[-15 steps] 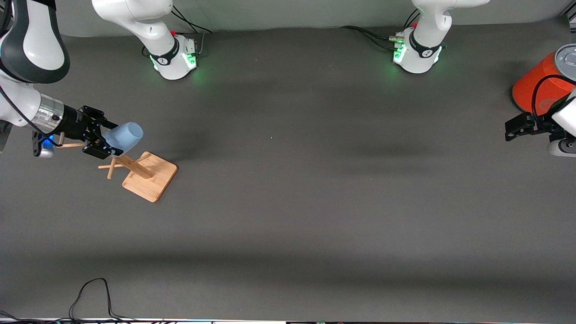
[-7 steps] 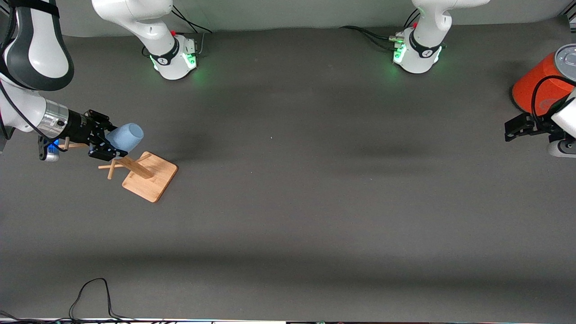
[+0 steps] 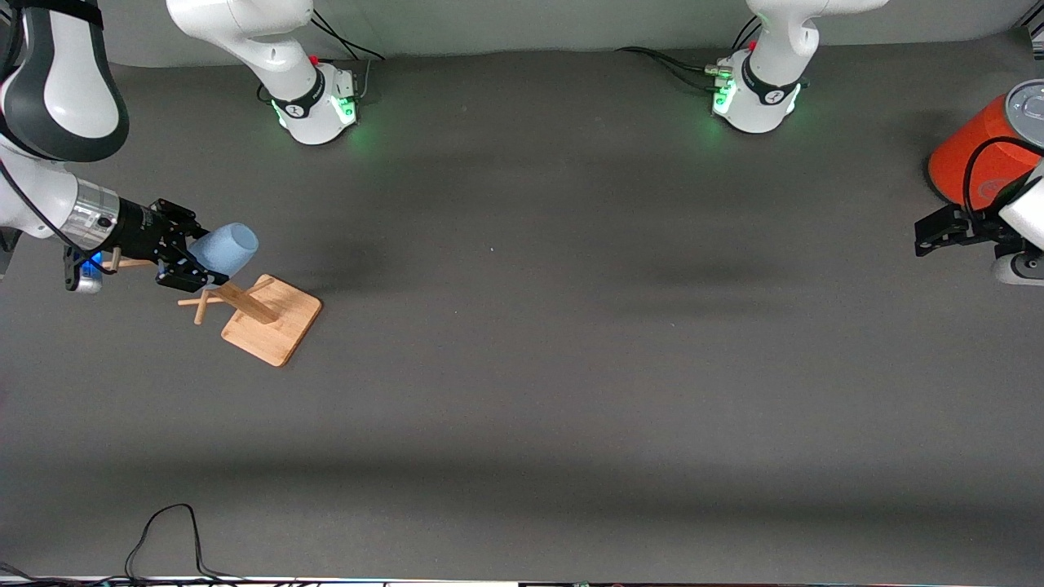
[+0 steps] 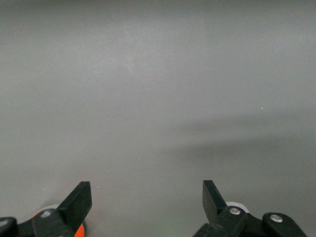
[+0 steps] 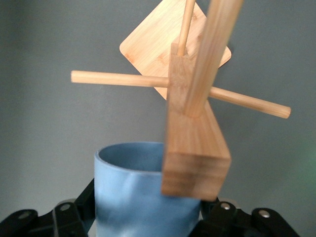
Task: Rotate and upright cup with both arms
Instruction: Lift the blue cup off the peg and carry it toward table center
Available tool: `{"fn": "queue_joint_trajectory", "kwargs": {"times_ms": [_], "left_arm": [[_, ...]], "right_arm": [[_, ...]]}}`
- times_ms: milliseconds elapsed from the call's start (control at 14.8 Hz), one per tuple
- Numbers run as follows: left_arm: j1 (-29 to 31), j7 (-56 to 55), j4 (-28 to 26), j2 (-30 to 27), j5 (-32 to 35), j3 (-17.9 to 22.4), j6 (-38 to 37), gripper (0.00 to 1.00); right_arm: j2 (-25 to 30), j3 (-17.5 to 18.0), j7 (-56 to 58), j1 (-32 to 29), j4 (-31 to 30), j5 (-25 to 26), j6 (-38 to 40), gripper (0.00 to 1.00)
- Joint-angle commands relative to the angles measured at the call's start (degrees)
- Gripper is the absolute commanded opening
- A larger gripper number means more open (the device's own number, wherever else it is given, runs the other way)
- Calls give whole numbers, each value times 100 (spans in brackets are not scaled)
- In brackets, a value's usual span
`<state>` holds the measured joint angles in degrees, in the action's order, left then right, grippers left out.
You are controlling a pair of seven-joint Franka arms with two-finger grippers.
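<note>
light-blue matte tapered cup (image 3: 224, 249), clamped sideways in the right hand (image 3: 189, 259) just above the bamboo peg stand (image 3: 261, 314), should be drawn clear of its pegs before turning, while the left hand (image 3: 926, 234) waits open beside the orange can (image 3: 975, 155).

A dark grey matte table (image 3: 571, 342) fills nearly the whole front view. Along its top edge runs a pale grey wall (image 3: 522, 24). Broad soft shadows lie across the table in bands, one through the middle and one nearer the front camera. Green light glows on the surface near the top edge in two spots. A thin black cable (image 3: 163, 538) loops on the table at the edge nearest the front camera, toward the right arm's end. More black cables (image 3: 669, 61) trail by the wall.
</note>
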<state>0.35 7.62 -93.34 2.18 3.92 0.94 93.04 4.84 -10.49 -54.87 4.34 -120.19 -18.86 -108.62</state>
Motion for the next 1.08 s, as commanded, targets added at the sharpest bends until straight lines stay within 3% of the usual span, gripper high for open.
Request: {"fn": "queue_joint_trajectory", "kwargs": {"times_ms": [0, 203, 542, 1017], "left_arm": [[18, 11, -62, -51, 39, -23, 74, 100], [18, 11, -62, -51, 39, -23, 74, 100], [18, 20, -62, -51, 39, -23, 74, 100], [26, 20, -62, -51, 39, -23, 74, 100]], "right_arm": [[-1, 29, -181, -3, 302, -109, 314, 77], [34, 91, -611, 49, 399, -135, 394, 77], [122, 538, -1069, 49, 540, -548, 385, 78], [34, 1934, -2456, 41, 1076, -707, -70, 78]]}}
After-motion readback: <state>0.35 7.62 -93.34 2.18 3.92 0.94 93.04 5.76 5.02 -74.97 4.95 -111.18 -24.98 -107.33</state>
